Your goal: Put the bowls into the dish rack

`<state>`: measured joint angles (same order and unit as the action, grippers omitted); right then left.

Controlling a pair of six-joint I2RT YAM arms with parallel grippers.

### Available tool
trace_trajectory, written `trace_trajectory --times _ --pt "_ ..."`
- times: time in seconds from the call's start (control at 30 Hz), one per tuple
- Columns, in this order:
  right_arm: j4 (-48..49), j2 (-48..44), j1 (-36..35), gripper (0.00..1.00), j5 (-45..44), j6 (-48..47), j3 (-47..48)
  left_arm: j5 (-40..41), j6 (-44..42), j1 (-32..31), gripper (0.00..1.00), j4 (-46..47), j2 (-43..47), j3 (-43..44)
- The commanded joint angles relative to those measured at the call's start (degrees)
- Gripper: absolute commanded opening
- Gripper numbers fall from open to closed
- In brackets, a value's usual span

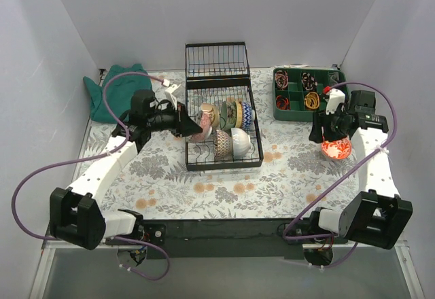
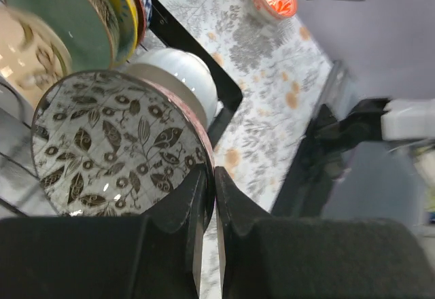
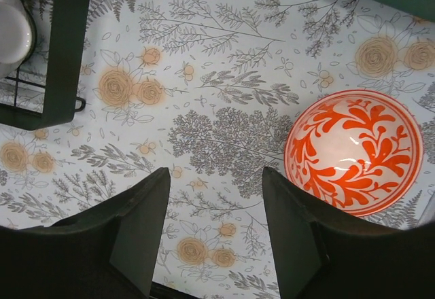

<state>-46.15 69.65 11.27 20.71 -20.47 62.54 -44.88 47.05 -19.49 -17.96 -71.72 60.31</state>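
Observation:
The black wire dish rack (image 1: 257, 151) stands mid-table with several bowls upright in its tines. My left gripper (image 1: 188, 124) is at the rack's left side, shut on the rim of a bowl with a dark brown leaf pattern inside and a pinkish outside (image 2: 115, 146); the fingers (image 2: 194, 197) pinch its edge. A white bowl (image 2: 180, 81) and a pale green bowl (image 2: 61, 20) sit to its right. A red-orange patterned bowl (image 1: 336, 148) lies on the table at right. My right gripper (image 3: 216, 177) is open and empty, just left of that bowl (image 3: 353, 151).
A green compartment tray (image 1: 289, 112) stands at the back right, behind the right gripper. A teal cloth (image 1: 109, 92) lies at the back left. The rack's hinged grid panel (image 1: 216, 60) stands up at the back. The rack's corner (image 3: 61, 54) shows left of the right gripper.

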Motion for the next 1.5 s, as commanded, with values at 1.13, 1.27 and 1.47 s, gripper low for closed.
trace_trajectory --times 1.13,1.27,1.47 --pt "-4.91 4.18 0.25 0.64 -11.04 -3.17 2.85 -8.56 77.31 6.57 0.0 86.68 -27.15 -30.43" --pt "-4.74 3.92 0.25 0.65 -11.13 -3.26 1.8 -8.29 79.34 6.57 0.0 88.61 -29.6 -30.34" --pt "-4.65 4.18 0.25 0.65 -11.48 -3.26 1.26 -8.9 85.14 6.57 0.0 93.53 -33.13 -27.37"
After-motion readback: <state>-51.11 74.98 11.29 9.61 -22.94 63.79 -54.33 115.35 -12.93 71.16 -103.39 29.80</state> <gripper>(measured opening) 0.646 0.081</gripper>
